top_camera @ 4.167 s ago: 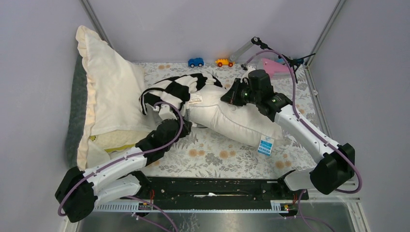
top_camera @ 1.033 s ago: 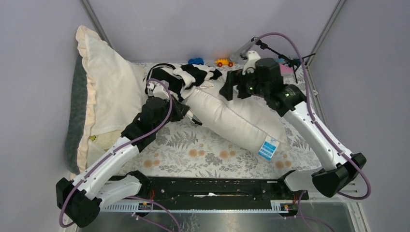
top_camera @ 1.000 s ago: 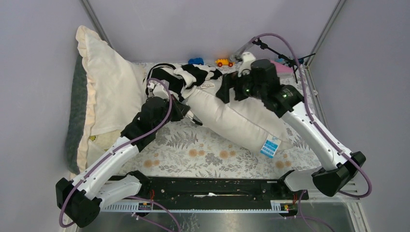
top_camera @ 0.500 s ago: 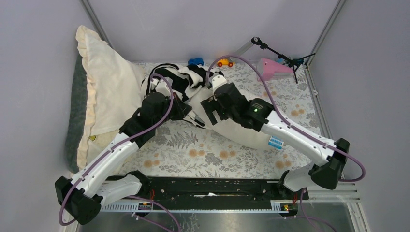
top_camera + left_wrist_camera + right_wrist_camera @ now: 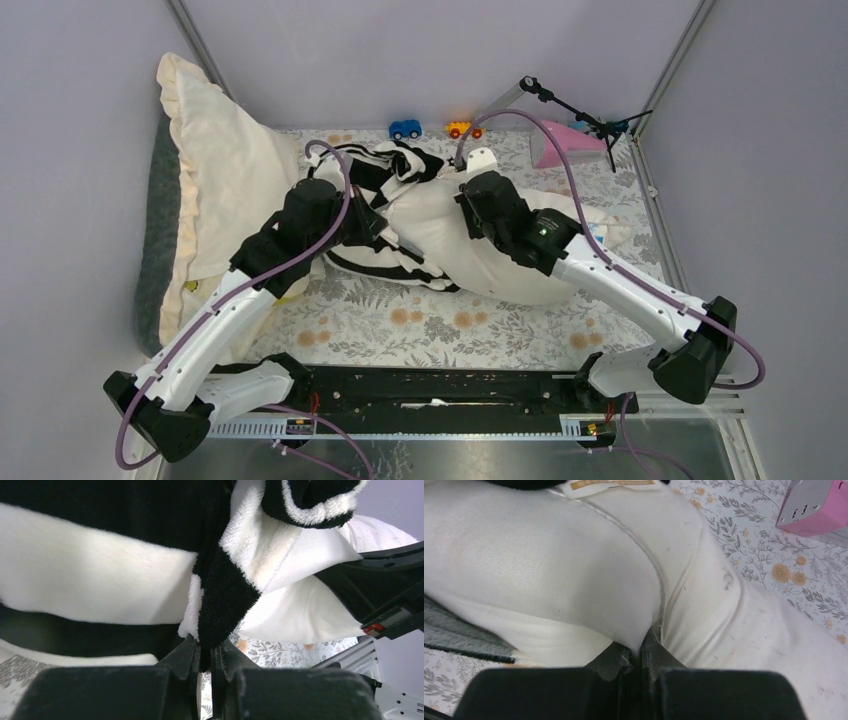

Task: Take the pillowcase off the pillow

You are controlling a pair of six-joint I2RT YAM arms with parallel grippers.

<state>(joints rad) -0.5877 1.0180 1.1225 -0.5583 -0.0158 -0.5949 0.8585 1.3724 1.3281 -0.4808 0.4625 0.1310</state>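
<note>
centre of the floral tablecloth [image 5: 450, 322]: pillow [image 5: 505, 275], off-white and plump, lying slantwise from far left to near right, partly under the right arm [image 5: 600, 280].

bunched around the far-left end of the pillow: pillowcase [image 5: 388, 172], black-and-white striped. one striped band trailing along the near edge of the pillow toward the middle. remainder of the pillow bare.

left gripper [image 5: 205, 652]: fingers clenched on a black-and-white fold at the pillowcase edge, the fold standing up out of the closed jaws in the left wrist view. behind that fold, a bare corner of the pillow and part of the dark right arm.

right gripper [image 5: 640, 652]: fingers pinched tight on a ridge of plain pillow fabric just beside a seam, with no striped cloth between them. sewn label [image 5: 609, 484] at the top edge of the right wrist view. a strip of pillowcase at lower left, under the pillow.

both grippers near each other over the far-left half of the pillow, left one on the case side, right one on the pillow side.

left edge of the table: cream ruffled pillow [image 5: 220, 170], leaning against the wall, just beside the striped cloth.

back edge: blue toy car [image 5: 405, 129] and orange toy car [image 5: 459, 129], just behind the pillowcase. pink box [image 5: 558, 147] toward the far-right corner.
</note>
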